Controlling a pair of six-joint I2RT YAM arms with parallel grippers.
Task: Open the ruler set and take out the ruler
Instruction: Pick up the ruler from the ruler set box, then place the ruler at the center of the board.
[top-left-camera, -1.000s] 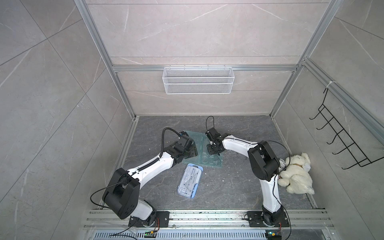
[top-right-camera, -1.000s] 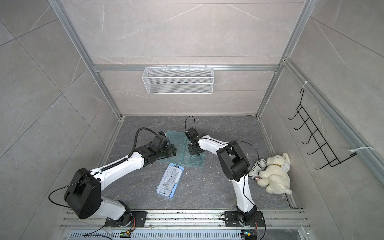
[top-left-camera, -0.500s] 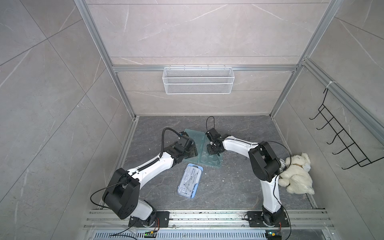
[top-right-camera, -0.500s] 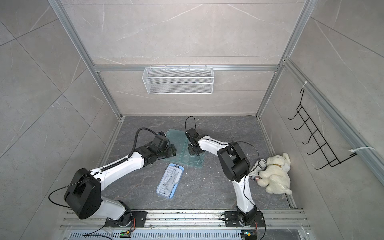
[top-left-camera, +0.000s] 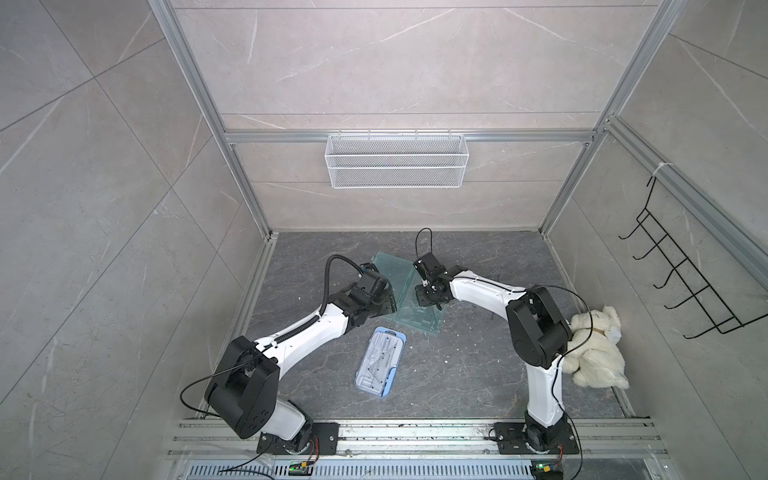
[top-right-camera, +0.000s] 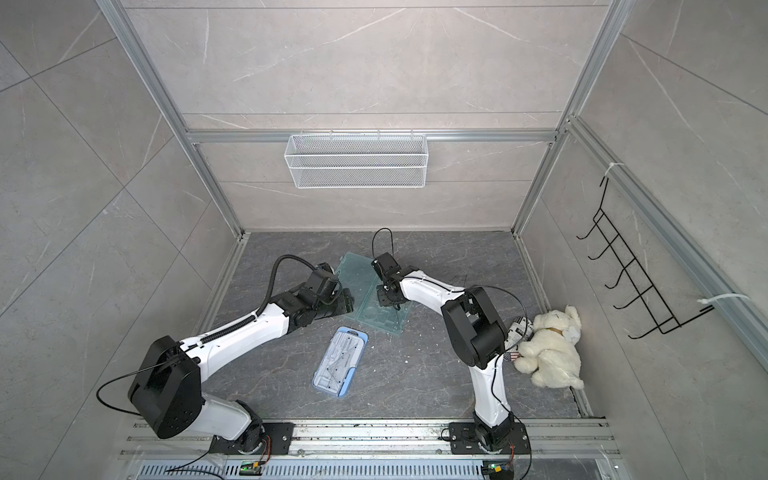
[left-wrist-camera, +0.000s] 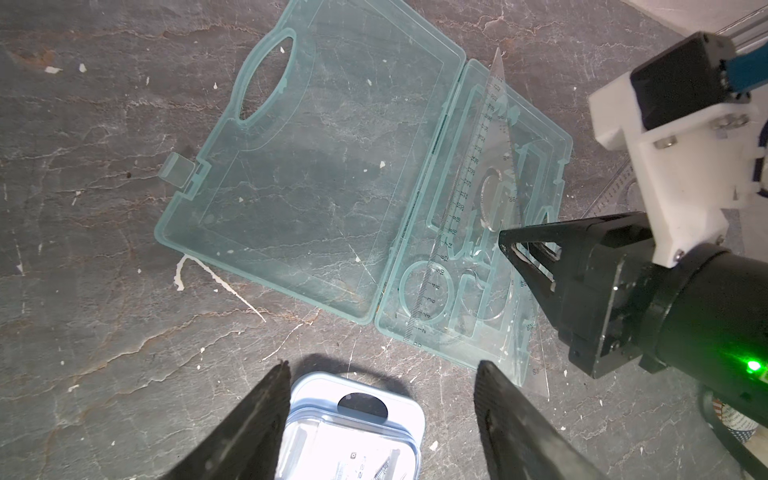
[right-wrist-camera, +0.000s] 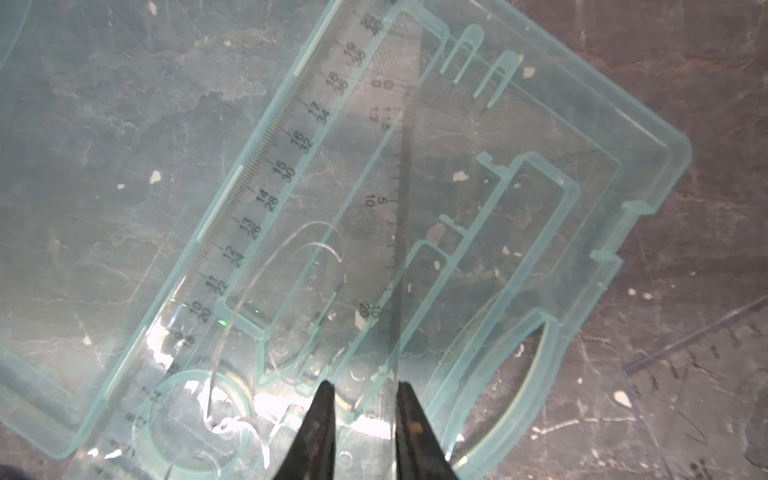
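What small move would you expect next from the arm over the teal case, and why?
Probably the right tool should close fully on the clear ruler: its edge sits between the narrowly parted jaws, and the case already lies open.

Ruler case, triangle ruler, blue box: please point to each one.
Ruler case (left-wrist-camera: 316, 174), left wrist view, open lid.
Triangle ruler (left-wrist-camera: 494, 141), left wrist view, near its tip.
Blue box (top-left-camera: 380, 362), a top view, lid middle.

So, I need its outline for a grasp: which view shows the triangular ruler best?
Left wrist: nearly the whole triangular ruler lies across the open teal case. Right wrist crops it; top views barely show it.
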